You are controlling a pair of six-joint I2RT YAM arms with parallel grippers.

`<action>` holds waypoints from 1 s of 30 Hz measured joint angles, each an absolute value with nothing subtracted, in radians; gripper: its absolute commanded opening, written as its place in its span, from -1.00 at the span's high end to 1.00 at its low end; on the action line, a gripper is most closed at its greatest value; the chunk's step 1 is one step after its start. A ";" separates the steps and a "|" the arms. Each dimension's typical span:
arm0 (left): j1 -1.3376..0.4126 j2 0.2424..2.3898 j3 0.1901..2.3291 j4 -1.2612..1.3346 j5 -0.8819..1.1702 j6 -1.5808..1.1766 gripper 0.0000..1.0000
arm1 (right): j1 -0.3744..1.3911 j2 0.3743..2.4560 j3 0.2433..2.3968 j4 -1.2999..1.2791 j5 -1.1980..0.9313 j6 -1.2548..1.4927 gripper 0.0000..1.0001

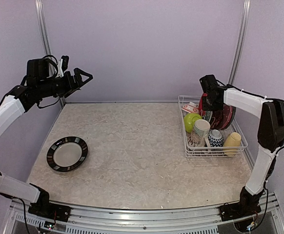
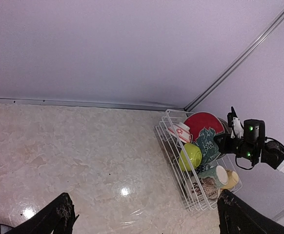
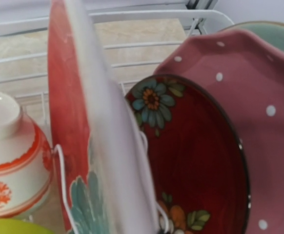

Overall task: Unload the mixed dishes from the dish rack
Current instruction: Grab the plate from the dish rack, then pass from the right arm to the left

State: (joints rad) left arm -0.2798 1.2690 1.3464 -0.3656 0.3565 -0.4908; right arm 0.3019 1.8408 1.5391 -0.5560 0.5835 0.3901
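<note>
Risk: right gripper (image 1: 206, 100) is pinching narrow, seemingly on the rim of the red plate (image 3: 64, 112) (view blurred). A thin edge grip is inviting slip, or dragging the dark floral plate (image 3: 191, 161) just behind it. Red plate is standing upright at the back of the dish rack (image 1: 214, 155), glossy, with a teal flower. Left gripper (image 1: 81, 78) is hanging spread wide, well left of the rack.

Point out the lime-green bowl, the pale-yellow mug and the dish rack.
lime-green bowl (image 1: 191, 120): top external view, on the middle of its green body.
pale-yellow mug (image 1: 233, 143): top external view, on its yellow side.
dish rack (image 1: 211, 152): top external view, on its near wire wall.
</note>
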 measured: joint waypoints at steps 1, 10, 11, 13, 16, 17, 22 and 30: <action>-0.280 1.269 1.346 -0.366 0.358 -0.491 -0.96 | 0.307 1.843 1.545 -0.564 0.594 0.390 1.00; -0.280 1.269 1.345 -0.366 0.360 -0.498 -0.98 | 0.346 1.842 1.591 -0.638 0.664 0.344 1.00; -0.280 1.269 1.345 -0.366 0.360 -0.499 -0.98 | 0.350 1.840 1.596 -0.646 0.667 0.332 1.00; -0.280 1.269 1.345 -0.366 0.360 -0.501 -0.98 | 0.359 1.831 1.609 -0.662 0.679 0.304 1.00; -0.280 1.270 1.345 -0.366 0.360 -0.504 -0.98 | 0.367 1.792 1.610 -0.677 0.694 0.271 1.00; -0.280 1.271 1.345 -0.366 0.361 -0.506 -0.98 | 0.368 1.771 1.610 -0.683 0.697 0.255 1.00; -0.280 1.288 1.345 -0.366 0.367 -0.516 -0.98 | 0.368 1.621 1.583 -0.671 0.716 0.194 1.00; -0.280 1.337 1.345 -0.366 0.416 -0.540 -0.98 | 0.275 1.380 1.477 -0.615 0.535 0.212 1.00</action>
